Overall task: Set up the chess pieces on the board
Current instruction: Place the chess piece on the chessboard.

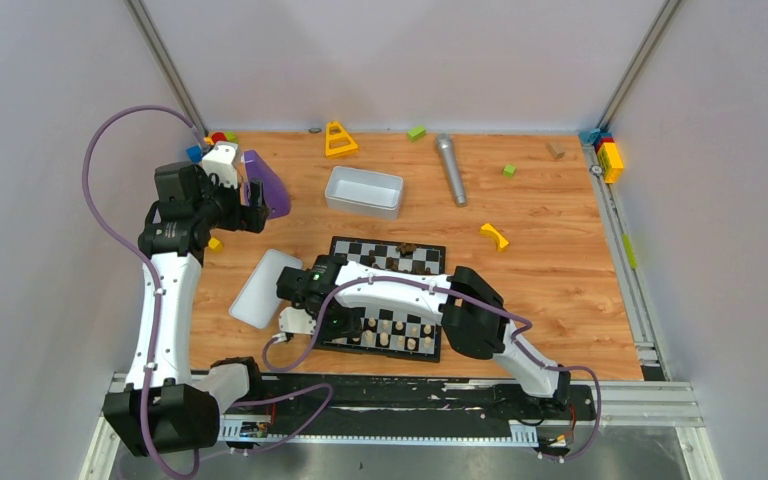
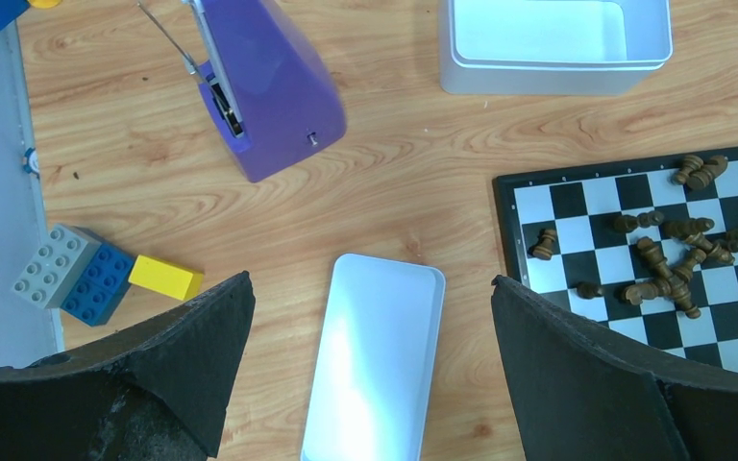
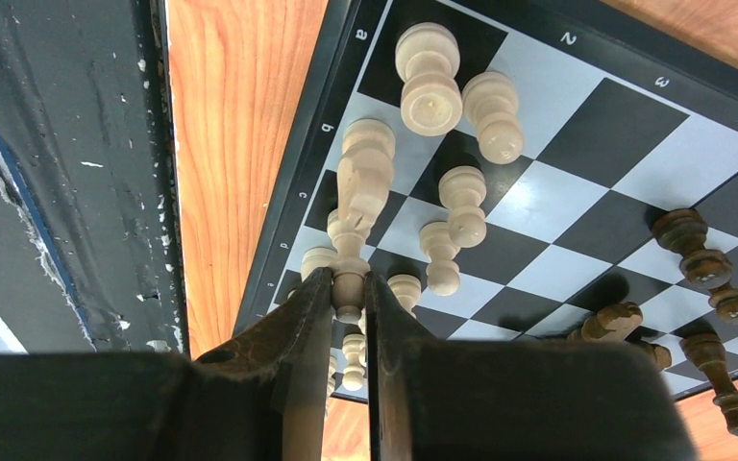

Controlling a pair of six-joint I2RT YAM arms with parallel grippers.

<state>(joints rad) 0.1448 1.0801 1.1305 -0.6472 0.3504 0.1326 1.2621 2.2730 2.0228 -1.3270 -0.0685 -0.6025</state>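
our right gripper [image 3: 349, 288] is clenched on a pale beige wooden chess piece [image 3: 363, 182], pinching one narrow end so that, we judge, the rest hangs free to go down onto its square. it is over the near-left corner of the black-and-white checkered board [image 3: 298, 173], beside the pale pieces [image 3: 461, 206] already standing there. dark brown pieces [image 2: 673, 269] lie toppled across the board's far squares, unsorted. our left gripper [image 2: 370, 283] hangs wide open beside the purple object, well apart, probably to leave room.

Pale grey walls [image 1: 410, 60] enclose a wood-grain tabletop [image 1: 560, 270].
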